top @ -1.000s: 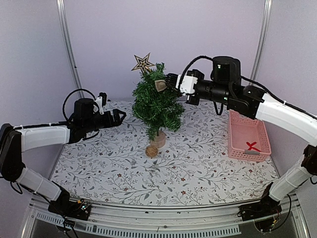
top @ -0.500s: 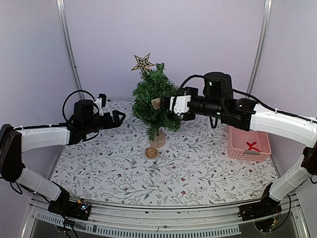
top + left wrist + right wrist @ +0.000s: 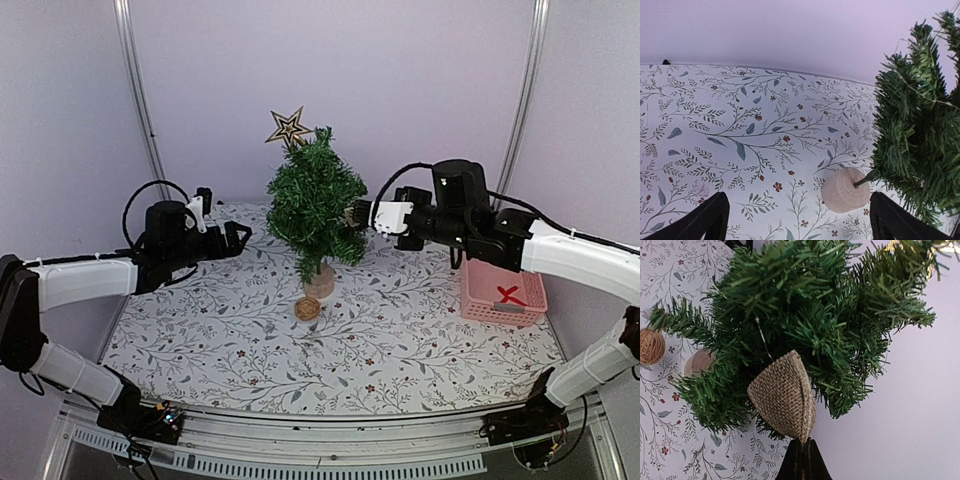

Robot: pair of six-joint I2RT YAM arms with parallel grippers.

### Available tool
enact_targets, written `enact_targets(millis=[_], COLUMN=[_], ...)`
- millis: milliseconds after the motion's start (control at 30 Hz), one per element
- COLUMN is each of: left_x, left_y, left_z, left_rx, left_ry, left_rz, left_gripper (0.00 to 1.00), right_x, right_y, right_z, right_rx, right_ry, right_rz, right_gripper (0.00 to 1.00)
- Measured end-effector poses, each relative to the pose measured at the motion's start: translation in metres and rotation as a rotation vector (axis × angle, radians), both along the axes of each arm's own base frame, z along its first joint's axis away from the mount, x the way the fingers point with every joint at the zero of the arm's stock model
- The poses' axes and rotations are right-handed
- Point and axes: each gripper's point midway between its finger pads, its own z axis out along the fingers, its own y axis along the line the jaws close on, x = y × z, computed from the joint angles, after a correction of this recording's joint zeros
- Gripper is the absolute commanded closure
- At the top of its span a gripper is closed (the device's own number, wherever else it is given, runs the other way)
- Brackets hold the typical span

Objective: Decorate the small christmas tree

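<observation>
Right end effector point(image 3: 801, 449) pinches burlap ornament point(image 3: 784, 396), clear only in wrist view.

Overview looks down from behind; 2 close wrist views share the tree point(image 3: 910, 125).

I read the small christmas tree point(image 3: 315, 205) needles as plastic w/ slight sheen. Its base disc point(image 3: 845, 189) is bare light wood, matt, smooth. Burlap ornament point(image 3: 785, 397): coarse open-weave cloth, rough. Twine ball point(image 3: 651, 346): wound brown string, fuzzy. Table cover point(image 3: 220, 330): matt, floral print. Basket point(image 3: 468, 280): pink plastic, perforated walls. Star point(image 3: 288, 127): prob. thin wood w/ dark face, too small for me to confirm.
</observation>
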Motion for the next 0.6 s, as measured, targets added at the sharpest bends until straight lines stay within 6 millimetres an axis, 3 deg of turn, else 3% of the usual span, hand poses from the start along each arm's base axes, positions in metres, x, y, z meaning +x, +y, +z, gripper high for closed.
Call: enact_targets(millis=[200,600], left_x=[0.000,-0.008], left_y=[0.000,0.006], left_z=[0.000,-0.001], left_rx=[0.000,0.006], left_ry=[-0.003,-0.008], left_rz=[0.002,0.015], left_gripper=[0.01,0.01], right_x=[0.031,0.040], right_y=[0.002,0.015], right_z=[-0.010,-0.030], right_rx=[-0.028,-0.067], right_ry=[0.026,0.053], right_rz=[-0.079,-0.062], right_gripper=[0.99,0.98])
